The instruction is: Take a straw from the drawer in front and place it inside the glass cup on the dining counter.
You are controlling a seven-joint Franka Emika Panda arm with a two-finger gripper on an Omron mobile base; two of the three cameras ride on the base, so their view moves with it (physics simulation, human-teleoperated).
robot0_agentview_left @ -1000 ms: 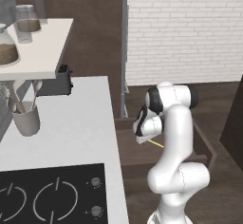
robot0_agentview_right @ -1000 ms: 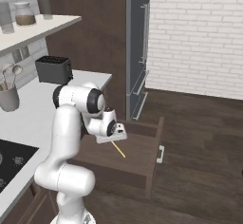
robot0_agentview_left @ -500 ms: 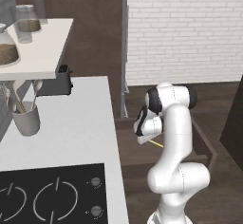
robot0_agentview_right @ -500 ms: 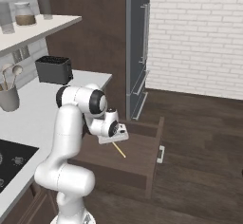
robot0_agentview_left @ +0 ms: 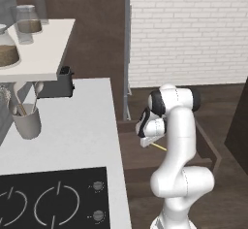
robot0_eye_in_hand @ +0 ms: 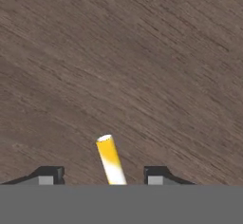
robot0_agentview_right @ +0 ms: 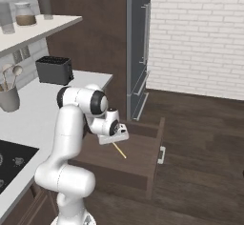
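The dark brown drawer point(robot0_agentview_right: 141, 160) stands pulled open in front of me, its silver bar handle point(robot0_agentview_right: 162, 155) on the front. My gripper point(robot0_agentview_right: 113, 138) hangs over the drawer's inside point(robot0_agentview_left: 134, 151), open around the pale-yellow straw point(robot0_agentview_right: 119, 150). The straw point(robot0_agentview_left: 159, 147) slants out from below the gripper point(robot0_agentview_left: 150, 141), lying on the drawer floor. In the hand view the straw point(robot0_eye_in_hand: 110, 159) rises between the two dark fingertips of the gripper point(robot0_eye_in_hand: 102, 176), with wood grain behind it. The glass cup and the dining counter are out of view.
A white counter point(robot0_agentview_left: 72, 126) with a black cooktop point(robot0_agentview_left: 53, 201) lies on the left, carrying a grey utensil holder point(robot0_agentview_left: 26, 121) and a dark toaster point(robot0_agentview_right: 54, 69). A shelf with jars point(robot0_agentview_left: 29, 26) hangs above. A tall steel fridge point(robot0_agentview_right: 138, 43) stands behind the drawer; dark floor lies to the right.
The arm has barely shifted, and the straw stays in the open drawer.
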